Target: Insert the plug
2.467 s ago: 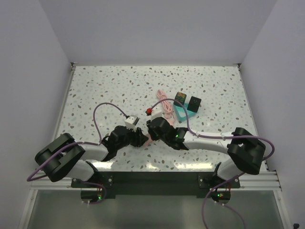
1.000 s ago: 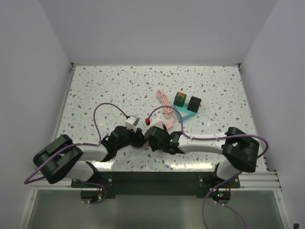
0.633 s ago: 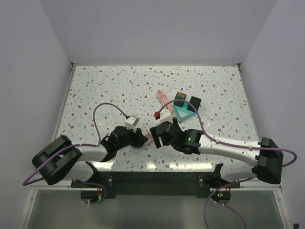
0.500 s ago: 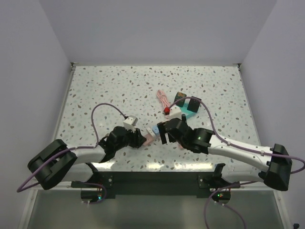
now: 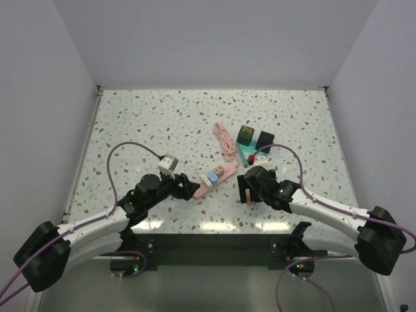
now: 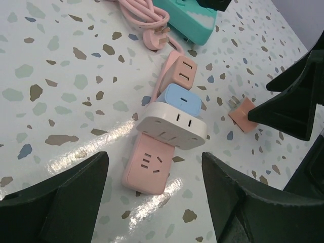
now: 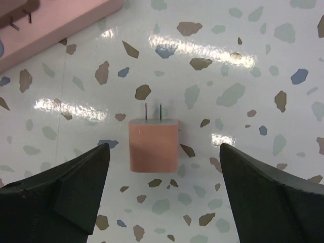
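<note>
Off-white plug [image 6: 172,127] looks seated on the pink power strip [image 6: 147,172]. Left jaws are spread just short of it, right jaws spread above a pink block [image 7: 153,145] on the counter. I'd retreat straight, no nudging.

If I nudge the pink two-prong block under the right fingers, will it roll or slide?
Probably slides: the pink block lies on a flat face, and the tabletop looks glossy. It looks like rigid plastic, likely light. Its thin prongs might bend if pushed.

A small pink-orange two-pronged block [image 7: 153,144] lies flat on the speckled worktop [image 5: 156,123]; farther back, a coiled pink cable [image 5: 225,140] rests beside a teal base [image 6: 187,17].
</note>
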Available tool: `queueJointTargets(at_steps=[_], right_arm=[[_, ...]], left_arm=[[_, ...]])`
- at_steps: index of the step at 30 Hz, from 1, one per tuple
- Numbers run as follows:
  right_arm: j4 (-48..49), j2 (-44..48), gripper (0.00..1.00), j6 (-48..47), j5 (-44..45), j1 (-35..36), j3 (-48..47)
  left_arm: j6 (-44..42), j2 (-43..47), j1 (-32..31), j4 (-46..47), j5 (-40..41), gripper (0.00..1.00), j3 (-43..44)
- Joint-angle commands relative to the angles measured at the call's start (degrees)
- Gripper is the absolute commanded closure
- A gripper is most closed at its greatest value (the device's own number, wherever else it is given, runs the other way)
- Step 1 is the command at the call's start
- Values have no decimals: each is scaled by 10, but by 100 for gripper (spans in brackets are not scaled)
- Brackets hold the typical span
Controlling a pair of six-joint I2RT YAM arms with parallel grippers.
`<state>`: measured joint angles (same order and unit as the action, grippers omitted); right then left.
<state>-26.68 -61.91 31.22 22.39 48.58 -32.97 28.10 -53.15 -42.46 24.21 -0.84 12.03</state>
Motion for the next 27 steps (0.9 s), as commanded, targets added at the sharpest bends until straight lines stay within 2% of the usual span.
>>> queueJointTargets(at_steps=[1,9,11,14,17,18,20,21,23,26,27], right_arm=[[29,-3,7,17,-31,-4,18],[72,-58,8,-5,-58,-6,24],[73,-73,13,-10,-67,-9,16],[74,-90,28,-14,-74,-10,11],[74,-93,48,-18,-82,-10,11],[78,-92,65,-23,-84,-10,12],[94,-77,80,-50,-113,-10,16],[108,-67,92,-60,-132,-10,19],[115,-38,99,-89,-183,-9,19],[123,-9,100,-136,-223,11,6],[103,-8,100,-153,-223,41,-15]], left_arm=[[10,16,-3,-17,-3,21,-7],[13,12,-3,-9,-26,21,-6],[13,12,-3,-7,-28,21,-7],[14,14,-3,-4,-34,21,-7],[13,23,-3,1,-46,21,-9],[14,25,-3,3,-54,22,-11],[13,35,-3,16,-67,22,-16],[15,37,-3,21,-83,22,-18],[26,38,-3,34,-104,22,-18],[51,35,-3,55,-157,22,-13],[57,33,-3,60,-168,22,-12]])
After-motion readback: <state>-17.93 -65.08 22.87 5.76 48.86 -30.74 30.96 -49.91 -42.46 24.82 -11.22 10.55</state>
